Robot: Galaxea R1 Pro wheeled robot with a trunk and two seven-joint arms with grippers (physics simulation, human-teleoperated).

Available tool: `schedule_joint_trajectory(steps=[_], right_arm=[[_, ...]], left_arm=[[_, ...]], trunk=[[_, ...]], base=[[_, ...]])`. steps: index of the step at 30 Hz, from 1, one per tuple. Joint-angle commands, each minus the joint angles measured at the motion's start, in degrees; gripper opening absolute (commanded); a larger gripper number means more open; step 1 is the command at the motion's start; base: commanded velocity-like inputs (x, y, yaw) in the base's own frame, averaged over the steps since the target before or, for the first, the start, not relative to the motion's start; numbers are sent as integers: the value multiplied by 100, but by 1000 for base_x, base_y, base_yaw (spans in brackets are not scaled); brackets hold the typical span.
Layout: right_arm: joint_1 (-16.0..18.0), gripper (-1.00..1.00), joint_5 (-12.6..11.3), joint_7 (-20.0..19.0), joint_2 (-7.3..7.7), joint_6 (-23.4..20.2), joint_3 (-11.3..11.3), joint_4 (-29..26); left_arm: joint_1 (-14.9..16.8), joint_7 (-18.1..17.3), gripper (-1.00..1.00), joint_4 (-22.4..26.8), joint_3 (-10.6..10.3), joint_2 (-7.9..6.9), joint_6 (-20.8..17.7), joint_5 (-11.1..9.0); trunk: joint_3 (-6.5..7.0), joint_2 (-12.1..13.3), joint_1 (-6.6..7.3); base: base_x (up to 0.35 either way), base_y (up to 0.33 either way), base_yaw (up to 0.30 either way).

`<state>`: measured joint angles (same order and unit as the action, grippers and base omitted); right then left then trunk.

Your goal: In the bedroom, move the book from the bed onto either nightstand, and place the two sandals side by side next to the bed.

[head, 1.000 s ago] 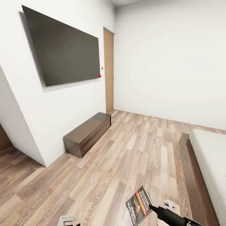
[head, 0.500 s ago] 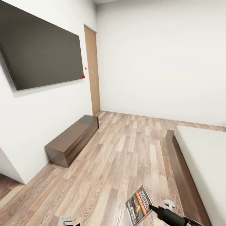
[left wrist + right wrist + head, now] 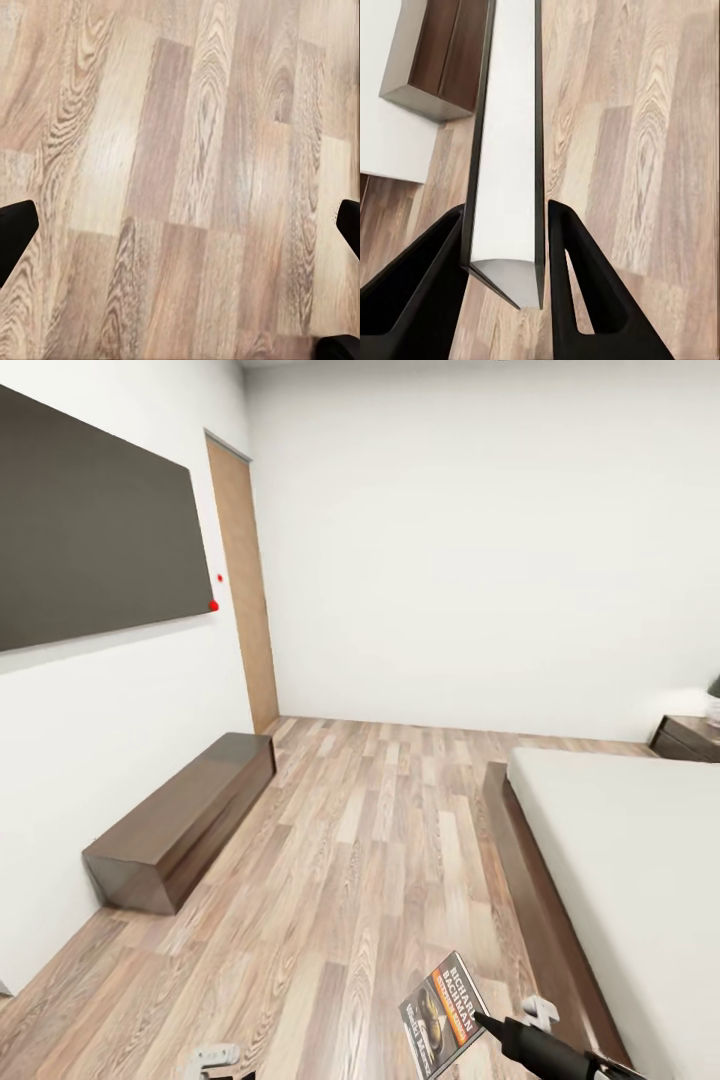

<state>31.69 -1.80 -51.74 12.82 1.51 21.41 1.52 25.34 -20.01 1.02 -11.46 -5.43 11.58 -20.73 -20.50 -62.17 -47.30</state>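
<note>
The right tool (image 3: pixel 502 247) is clenched on the book (image 3: pixel 443 1012), held above the wood floor (image 3: pixel 370 860) just off the foot corner of the bed (image 3: pixel 620 860), while the left tool (image 3: pixel 180 225) hangs released, fingers spread wide, over bare planks.

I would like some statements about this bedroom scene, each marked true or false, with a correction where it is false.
1. The right gripper holds the thin dark-covered paperback book between its jaws. True.
2. The book lies on the off-white mattress of the low bed. False: it is held above the wood-plank floor.
3. The left gripper holds a blue sandal. False: its jaws are open, only floor between them.
4. A long low dark brown cabinet stands against the wall under the large dark wall screen. True.
5. A dark brown wooden nightstand stands beyond the bed. True.
</note>
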Motion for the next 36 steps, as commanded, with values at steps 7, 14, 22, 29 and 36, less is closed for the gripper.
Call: schedule_joint_trajectory(steps=[7,14,22,29,36], right_arm=[[7,-100,-20,-19,2,16,21,15],[8,-100,-19,-15,2,16,21,15],[10,-100,-14,-12,2,16,21,15],[8,-100,-17,-17,2,16,21,15],[7,-100,-18,-18,2,16,21,15]], left_arm=[[0,-21,100,-5,-49,-2,20,-54],[0,-21,100,-5,-47,-2,20,-54],[2,-21,100,-5,-43,-9,20,-54],[0,-21,100,-5,-46,-5,20,-54],[2,-21,100,-5,-48,-6,20,-54]], trunk=[[-7,-5,0],[-7,-5,0],[-7,-5,0],[-7,-5,0],[-7,-5,0]], base=[[0,0,-285],[0,0,-282],[0,0,-247],[0,0,-70],[0,0,-3]])
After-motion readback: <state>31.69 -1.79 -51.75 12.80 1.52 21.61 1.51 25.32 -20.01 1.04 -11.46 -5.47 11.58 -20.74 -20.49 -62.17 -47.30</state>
